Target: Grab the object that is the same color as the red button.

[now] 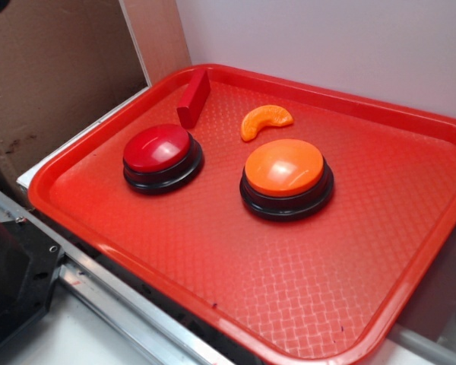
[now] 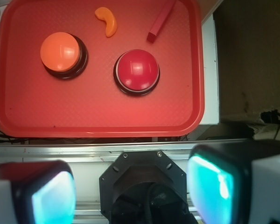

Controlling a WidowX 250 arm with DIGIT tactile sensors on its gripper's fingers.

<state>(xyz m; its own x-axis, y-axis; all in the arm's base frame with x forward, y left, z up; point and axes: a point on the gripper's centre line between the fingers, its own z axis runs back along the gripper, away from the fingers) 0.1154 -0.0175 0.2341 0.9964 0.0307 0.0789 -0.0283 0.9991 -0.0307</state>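
A small dark-red bar block lies near the far left rim of the red tray; the wrist view shows the block at the tray's upper right. The dark-red dome button on its black base sits just in front of the block, also seen as the red button. My gripper hangs high above the robot base, well short of the tray, open, its two cyan pads wide apart with nothing between them. The gripper is out of the exterior view.
An orange dome button on a black base and an orange crescent slice share the tray. A cardboard panel stands left, a white wall behind. A metal rail and the black robot base lie below the tray's near edge.
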